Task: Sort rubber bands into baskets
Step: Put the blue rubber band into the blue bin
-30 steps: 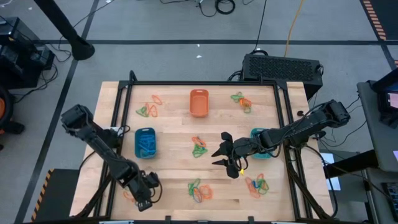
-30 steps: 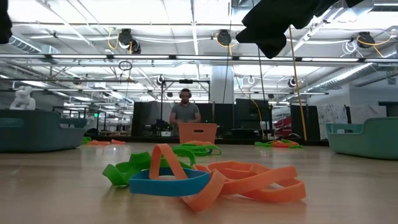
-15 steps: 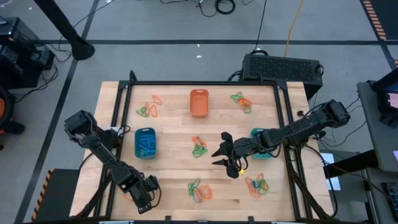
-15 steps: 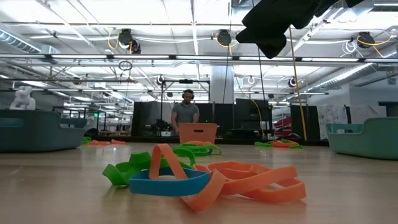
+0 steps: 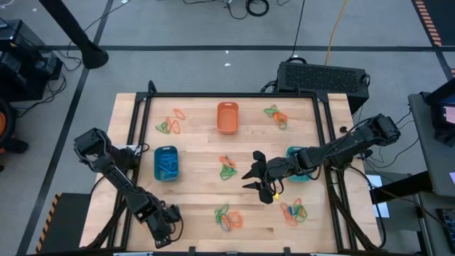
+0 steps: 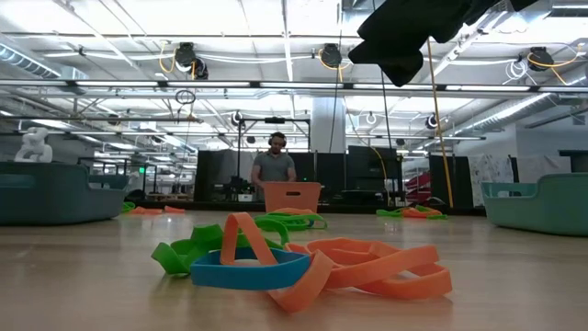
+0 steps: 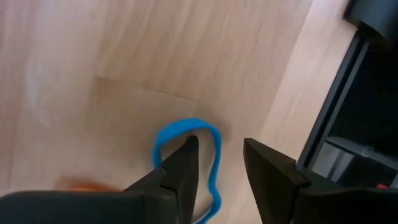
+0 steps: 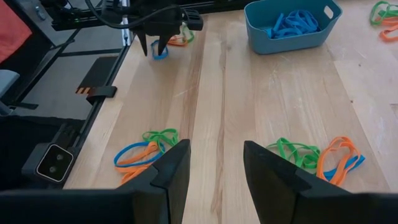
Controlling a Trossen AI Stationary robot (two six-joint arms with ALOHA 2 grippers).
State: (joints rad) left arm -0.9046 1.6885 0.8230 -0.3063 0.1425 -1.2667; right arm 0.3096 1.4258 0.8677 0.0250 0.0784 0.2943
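No text, label, brand, number or sign can be read in any of the views.
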